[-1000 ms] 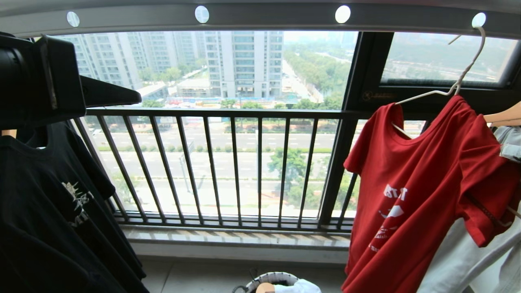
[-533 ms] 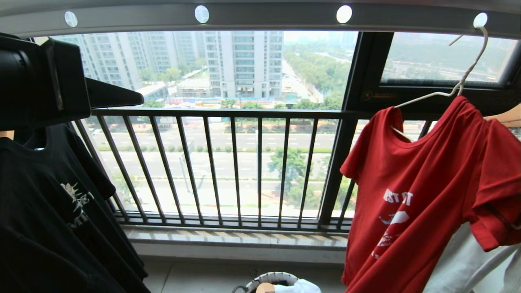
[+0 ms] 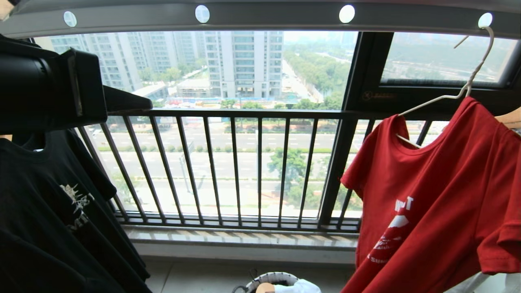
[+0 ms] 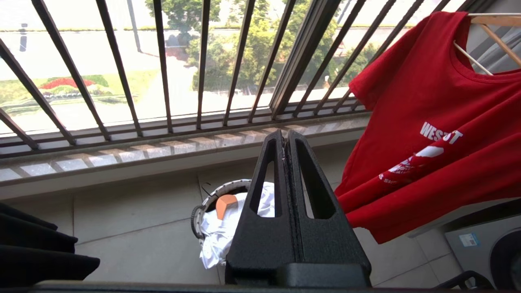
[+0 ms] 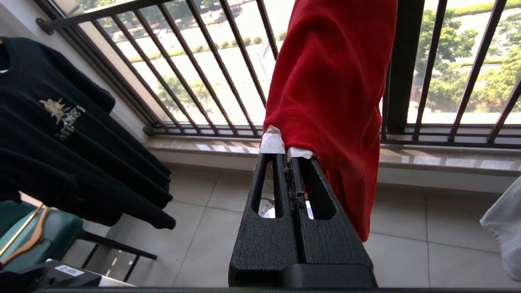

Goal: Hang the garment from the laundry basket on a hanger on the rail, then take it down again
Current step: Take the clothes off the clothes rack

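Garment (image 3: 431,191): red, on white hanger (image 3: 468,87), hooked at rail (image 3: 260,18).
Right gripper (image 5: 287,156): jaws closed, pinching red cloth.
Left gripper (image 4: 285,138): jaws closed, empty, above laundry basket (image 4: 199,207).

Legible text: white lettering "WEST T" on the chest of the red T-shirt (image 4: 427,122), above its white print, one letter lost in a fold. Smaller line beneath illegible. Black T-shirt (image 3: 61,211) pale print: unreadable.

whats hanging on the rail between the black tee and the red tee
Nothing. In the head view the rail is bare between the black tee and the red tee; only the window railing shows behind.
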You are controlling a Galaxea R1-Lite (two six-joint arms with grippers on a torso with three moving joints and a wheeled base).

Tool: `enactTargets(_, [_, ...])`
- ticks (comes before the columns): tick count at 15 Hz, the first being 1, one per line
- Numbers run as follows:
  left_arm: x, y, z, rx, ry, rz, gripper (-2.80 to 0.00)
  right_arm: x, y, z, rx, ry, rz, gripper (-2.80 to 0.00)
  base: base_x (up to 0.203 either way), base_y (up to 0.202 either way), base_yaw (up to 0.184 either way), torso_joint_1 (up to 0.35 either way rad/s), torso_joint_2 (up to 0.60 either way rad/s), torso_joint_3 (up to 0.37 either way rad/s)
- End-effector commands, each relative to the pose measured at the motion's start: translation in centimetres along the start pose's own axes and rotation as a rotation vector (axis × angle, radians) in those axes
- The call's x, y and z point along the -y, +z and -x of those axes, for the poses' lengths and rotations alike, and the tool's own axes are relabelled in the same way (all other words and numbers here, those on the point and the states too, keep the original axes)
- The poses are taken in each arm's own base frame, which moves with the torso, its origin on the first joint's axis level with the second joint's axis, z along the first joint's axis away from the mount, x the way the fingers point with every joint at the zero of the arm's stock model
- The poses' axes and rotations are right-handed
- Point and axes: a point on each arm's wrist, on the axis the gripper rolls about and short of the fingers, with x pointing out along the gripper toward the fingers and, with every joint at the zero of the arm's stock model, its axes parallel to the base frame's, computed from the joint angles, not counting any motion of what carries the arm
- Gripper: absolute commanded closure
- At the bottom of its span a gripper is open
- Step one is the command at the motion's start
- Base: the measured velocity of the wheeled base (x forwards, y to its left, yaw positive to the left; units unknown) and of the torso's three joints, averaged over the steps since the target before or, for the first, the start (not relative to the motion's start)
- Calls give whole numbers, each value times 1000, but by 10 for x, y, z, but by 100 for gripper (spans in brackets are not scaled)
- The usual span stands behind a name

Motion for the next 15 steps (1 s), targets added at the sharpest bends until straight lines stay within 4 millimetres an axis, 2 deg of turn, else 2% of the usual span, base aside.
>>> enactTargets(1, [0,-1,-4,-13,5,0,0,0,-10,18,5,12,21,0,0,0,0,0,0,0])
enactTargets(7, [0,-1,-5,-14,6,0,0,3,-37,45,-59,49,105,0,0,0,0,0,0,0])
enactTargets(11, [0,-1,-4,-13,5,0,0,4,-40,44,-84,46,103,0,0,0,0,0,0,0])
enactTargets(14, [0,-1,-3,-8,4,1,0,8,-47,31,-148,27,106,0,0,0,0,0,0,0])
enactTargets(15, [0,-1,-3,-8,4,1,0,11,-53,25,-186,21,138,-53,0,0,0,0,0,0])
